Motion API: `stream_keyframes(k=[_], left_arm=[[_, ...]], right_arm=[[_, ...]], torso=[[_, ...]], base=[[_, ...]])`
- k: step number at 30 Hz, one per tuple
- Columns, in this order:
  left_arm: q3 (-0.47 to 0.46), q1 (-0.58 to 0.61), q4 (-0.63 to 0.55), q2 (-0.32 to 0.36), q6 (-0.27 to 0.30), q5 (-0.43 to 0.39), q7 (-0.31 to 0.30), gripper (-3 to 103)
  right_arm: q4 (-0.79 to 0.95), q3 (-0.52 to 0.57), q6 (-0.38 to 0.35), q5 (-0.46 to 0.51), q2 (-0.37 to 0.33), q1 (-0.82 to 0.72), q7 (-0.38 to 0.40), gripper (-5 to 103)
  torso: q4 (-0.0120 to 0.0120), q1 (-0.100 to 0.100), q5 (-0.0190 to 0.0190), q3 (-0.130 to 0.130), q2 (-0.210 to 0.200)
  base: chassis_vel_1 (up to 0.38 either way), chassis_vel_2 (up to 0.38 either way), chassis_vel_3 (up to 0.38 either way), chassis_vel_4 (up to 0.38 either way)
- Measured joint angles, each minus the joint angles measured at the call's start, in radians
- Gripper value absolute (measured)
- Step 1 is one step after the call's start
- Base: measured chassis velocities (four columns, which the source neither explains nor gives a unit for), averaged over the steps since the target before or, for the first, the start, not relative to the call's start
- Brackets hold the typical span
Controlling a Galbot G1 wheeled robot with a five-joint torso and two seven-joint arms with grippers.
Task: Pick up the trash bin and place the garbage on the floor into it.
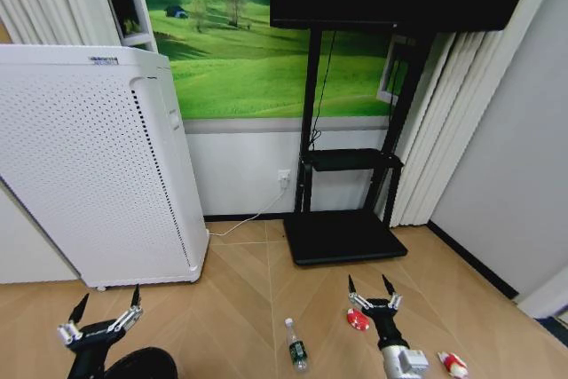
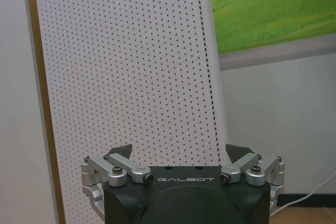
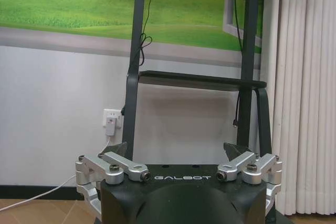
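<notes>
The garbage lies on the floor: a clear bottle with a green label, a red-and-white packet and a red-marked wrapper. My right gripper hangs open and empty well above the floor, pointing at the TV stand. My left gripper is open and empty, facing the white appliance. A black rounded shape at the bottom edge beside my left arm looks like the trash bin, mostly cut off.
A tall white perforated appliance stands at the left against the wall. A black TV stand with a flat base sits ahead in the middle, a white cable running from the wall socket. Curtains hang at the right.
</notes>
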Motion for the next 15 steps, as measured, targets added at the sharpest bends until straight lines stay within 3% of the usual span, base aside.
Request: stream_keyframes(k=[4, 5, 7, 8, 10, 11, 13, 15], left_arm=[[-0.016, 0.066, -0.015, -0.006, 0.032, -0.036, -0.033, 100], [-0.021, 0.088, -0.021, -0.008, 0.045, -0.045, -0.053, 100], [-0.051, 0.2, -0.064, -0.023, 0.117, -0.113, -0.153, 100], [-0.051, 0.2, -0.064, -0.023, 0.117, -0.113, -0.153, 100], [-0.054, 0.353, -0.119, -0.028, 0.16, -0.252, -0.242, 99], [-0.054, 0.353, -0.119, -0.028, 0.16, -0.252, -0.242, 99], [-0.041, 0.472, -0.152, -0.021, 0.207, -0.397, -0.326, 99], [-0.037, 0.484, -0.15, -0.021, 0.224, -0.428, -0.341, 99]], right_arm=[[-0.004, 0.004, -0.003, 0.011, -0.007, 0.015, 0.007, 100], [-0.005, 0.005, -0.004, 0.013, -0.007, 0.017, 0.008, 100], [-0.019, 0.008, -0.005, 0.019, -0.01, 0.033, 0.009, 100], [-0.019, 0.008, -0.005, 0.019, -0.01, 0.033, 0.009, 100], [-0.04, 0.01, -0.004, 0.023, -0.007, 0.055, 0.01, 100], [-0.04, 0.01, -0.004, 0.023, -0.007, 0.055, 0.01, 100], [-0.066, 0.01, -0.001, 0.027, -0.002, 0.083, 0.01, 100], [-0.074, 0.01, 0.0, 0.028, -0.001, 0.091, 0.01, 100]], torso=[[0.0, 0.0, -0.0001, 0.001, 0.001], [0.0, 0.0, 0.0, 0.001, 0.002], [0.0002, 0.0, -0.0001, 0.002, 0.003], [0.0002, 0.0, -0.0001, 0.002, 0.003], [0.0005, 0.001, 0.0004, 0.003, 0.004], [0.0005, 0.001, 0.0004, 0.003, 0.004], [0.0003, 0.001, 0.0006, 0.004, 0.006], [0.0003, 0.001, 0.0005, 0.004, 0.006]], base=[[0.0, 0.0, 0.0, 0.0], [0.0, 0.0, 0.0, 0.0], [0.0, 0.0, 0.0, 0.0], [0.0, 0.0, 0.0, 0.0], [0.0, 0.0, 0.0, 0.0], [0.0, 0.0, 0.0, 0.0], [0.0, 0.0, 0.0, 0.0], [0.0, 0.0, 0.0, 0.0]])
